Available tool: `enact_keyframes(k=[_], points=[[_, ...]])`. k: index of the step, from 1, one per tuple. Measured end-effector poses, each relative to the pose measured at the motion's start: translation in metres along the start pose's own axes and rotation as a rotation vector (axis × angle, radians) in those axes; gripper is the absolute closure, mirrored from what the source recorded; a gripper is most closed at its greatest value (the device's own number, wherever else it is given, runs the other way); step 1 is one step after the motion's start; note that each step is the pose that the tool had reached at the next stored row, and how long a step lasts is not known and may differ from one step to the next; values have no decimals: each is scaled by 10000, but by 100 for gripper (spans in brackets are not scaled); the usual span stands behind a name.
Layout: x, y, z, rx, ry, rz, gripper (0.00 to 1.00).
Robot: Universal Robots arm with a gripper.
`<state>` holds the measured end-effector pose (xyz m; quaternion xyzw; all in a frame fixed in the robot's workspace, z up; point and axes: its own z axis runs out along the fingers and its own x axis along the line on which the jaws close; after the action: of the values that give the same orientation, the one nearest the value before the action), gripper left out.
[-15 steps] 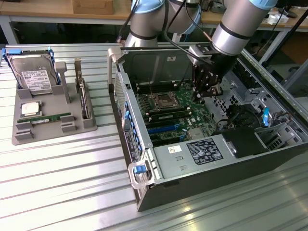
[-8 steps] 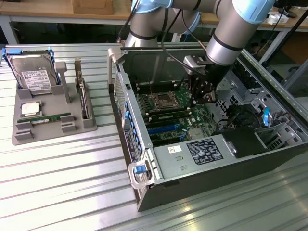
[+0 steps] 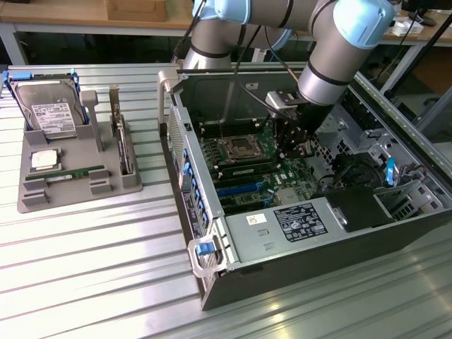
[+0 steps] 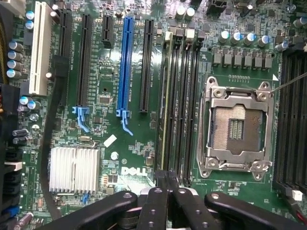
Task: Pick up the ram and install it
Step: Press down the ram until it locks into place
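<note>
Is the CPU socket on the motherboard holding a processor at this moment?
No, in the wrist view the CPU socket lies open in its metal frame, showing bare contacts and no chip.

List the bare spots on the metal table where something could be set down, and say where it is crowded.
Free: the ribbed table in front of the grey parts tray, and the strip between tray and computer case. Crowded: inside the case around the motherboard, where the tool hangs.

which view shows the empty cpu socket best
The wrist view: the cpu socket sits close and square-on, its metal frame and bare contact field plain. In the exterior view the socket is a small patch deep inside the computer case, beside the arm.
</note>
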<state>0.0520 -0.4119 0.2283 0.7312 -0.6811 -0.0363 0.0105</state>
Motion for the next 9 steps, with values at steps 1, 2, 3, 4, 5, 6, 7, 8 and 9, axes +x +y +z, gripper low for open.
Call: enact_keyframes(k=[1,2,3,4,5,6,7,8,9], points=[[-18,-4,-14,17,-63,-5,90],[-21,1,-86,25,-69,-7,90],[-26,6,-173,23,-60,-7,90],[-30,10,-231,23,-62,-6,90],[-32,12,-281,22,-60,-5,90],[-35,12,-321,22,-64,-5,90],[-35,5,-346,22,-67,-7,90],[-33,-43,-367,24,-82,-7,90],[-30,-80,-371,22,-89,-7,90]])
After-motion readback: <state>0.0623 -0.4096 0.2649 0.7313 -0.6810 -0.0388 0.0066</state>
